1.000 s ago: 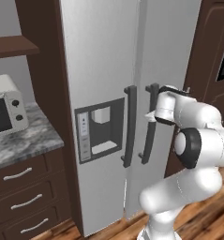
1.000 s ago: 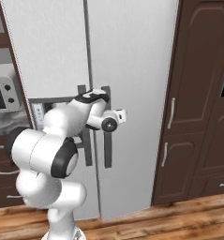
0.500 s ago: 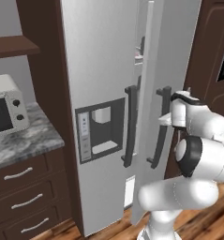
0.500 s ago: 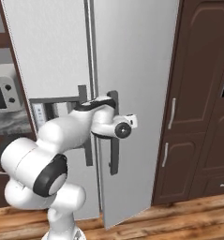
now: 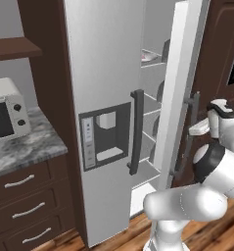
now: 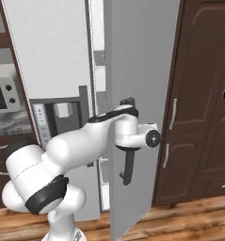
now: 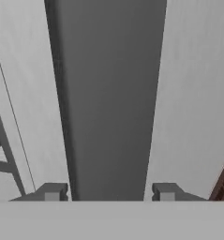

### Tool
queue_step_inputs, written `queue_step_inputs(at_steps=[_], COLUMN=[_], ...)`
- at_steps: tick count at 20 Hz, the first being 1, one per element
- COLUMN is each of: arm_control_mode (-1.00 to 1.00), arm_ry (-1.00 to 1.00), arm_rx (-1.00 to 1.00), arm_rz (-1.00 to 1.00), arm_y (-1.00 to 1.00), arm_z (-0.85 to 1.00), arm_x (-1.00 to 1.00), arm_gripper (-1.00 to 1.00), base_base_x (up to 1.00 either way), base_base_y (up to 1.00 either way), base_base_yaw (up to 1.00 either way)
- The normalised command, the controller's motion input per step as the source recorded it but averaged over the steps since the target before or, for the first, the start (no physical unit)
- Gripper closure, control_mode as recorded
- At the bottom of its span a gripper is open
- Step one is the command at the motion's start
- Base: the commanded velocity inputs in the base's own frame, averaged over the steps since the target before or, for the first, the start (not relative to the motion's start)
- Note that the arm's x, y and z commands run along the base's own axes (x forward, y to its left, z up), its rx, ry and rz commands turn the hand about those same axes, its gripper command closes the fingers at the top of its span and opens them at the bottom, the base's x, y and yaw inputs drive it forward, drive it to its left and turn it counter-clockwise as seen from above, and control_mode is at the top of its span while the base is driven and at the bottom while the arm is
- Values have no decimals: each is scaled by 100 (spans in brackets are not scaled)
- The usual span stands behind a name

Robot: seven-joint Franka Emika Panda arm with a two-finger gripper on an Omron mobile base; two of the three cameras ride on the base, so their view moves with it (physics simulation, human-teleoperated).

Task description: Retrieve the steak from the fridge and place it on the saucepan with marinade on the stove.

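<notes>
One arm, one pincer (image 7: 106,192), and it straddles the dark bar handle (image 7: 108,98) of the fridge's (image 5: 104,59) right door (image 6: 132,61); the two finger tips stand either side of the bar, close against it, so the pincer is narrowed on the handle, though contact itself sits at the picture's edge and I judge it rather than see it. The handle's long axis runs upright, straight up from between the finger tips in the hand view.

The fridge has two doors and two bar handles. The left door, with its dispenser recess (image 5: 106,135), is shut; the right one stands partly swung out, with several white shelves (image 5: 150,100) showing in the gap. On an upper shelf lies something pale and pinkish (image 5: 149,56), possibly the steak, but it is too small to say for sure. If so, it lies above the pincer and on the far side of the door, inside the cabinet, so the door likely needs swinging wider before any reach.

One microwave (image 5: 6,110) sits on the grey stone worktop (image 5: 25,149) left of the fridge.
</notes>
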Motion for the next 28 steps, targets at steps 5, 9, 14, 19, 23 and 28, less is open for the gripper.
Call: queue_step_inputs(at_steps=[5,9,14,19,23,28], arm_control_mode=[-100,-100,-100,-100,-100,-100], arm_ry=[1,4,4,-1,-21,-16], arm_rx=[9,5,4,0,-7,-6], arm_rz=[9,8,9,6,-15,-52], arm_y=[-100,-100,-100,-34,26,18], arm_z=[0,0,0,0,0,0], arm_x=[-70,-58,-41,-77,-100,-100], arm_gripper=[100,100,100,-100,-100,-100], base_base_x=[0,0,0,0,0,0], base_base_y=[0,0,0,0,0,0], base_base_yaw=[0,0,0,0,0,0])
